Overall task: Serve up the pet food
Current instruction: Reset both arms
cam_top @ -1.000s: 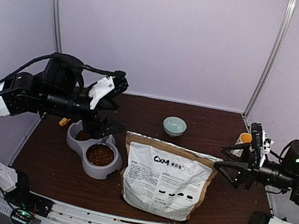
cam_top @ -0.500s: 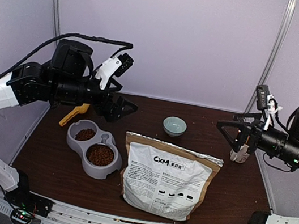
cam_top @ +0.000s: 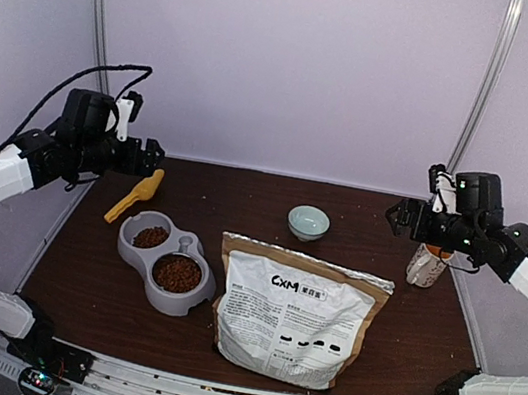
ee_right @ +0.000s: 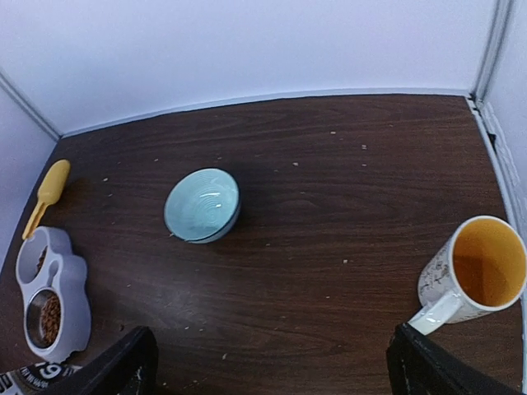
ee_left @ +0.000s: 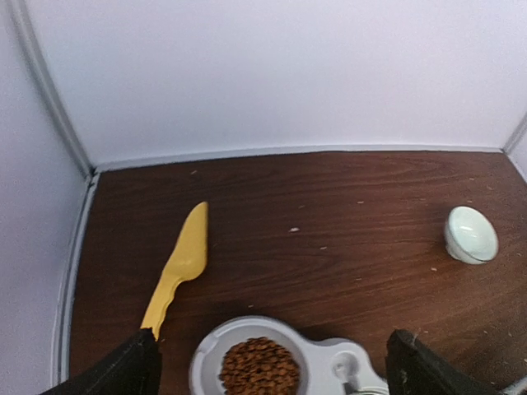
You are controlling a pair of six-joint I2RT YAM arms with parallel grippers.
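— We start with the left gripper (cam_top: pixel 152 159). Its jaws are spread wide and we see nothing between them. A second ago it hung low over the feeder. Now it sits high at the table's left rear, and in the overhead view it is just above the far end of the yellow scoop (cam_top: pixel 135 195).

— Agreed. We also see the whole scoop now, lying flat on the table (cam_top: pixel 78 278), where the arm covered most of it a second ago. Where is the pet food?

— The pet food (cam_top: pixel 177 272) is where it was, as brown kibble in both wells of the grey double feeder (cam_top: pixel 138 256). The feeder itself has not shifted. From the left wrist we look down on its far well.

— Just right of the feeder we find the printed bag (cam_top: pixel 290 313), lying flat and unmoved with its top edge toward the back wall. Behind it, well apart, the pale blue bowl (cam_top: pixel 307 222) stands in the same spot as before.

— Then the right gripper (cam_top: pixel 395 214). Its jaws are also spread wide and it holds nothing. A second ago it was down at the bag's right edge. Now it is up and back, close to the right wall.

— Below it we see the mug (cam_top: pixel 426 265), white outside and orange inside. It stands upright near the bag's top right corner and is in plain view now, where the arm hid most of it a second ago.
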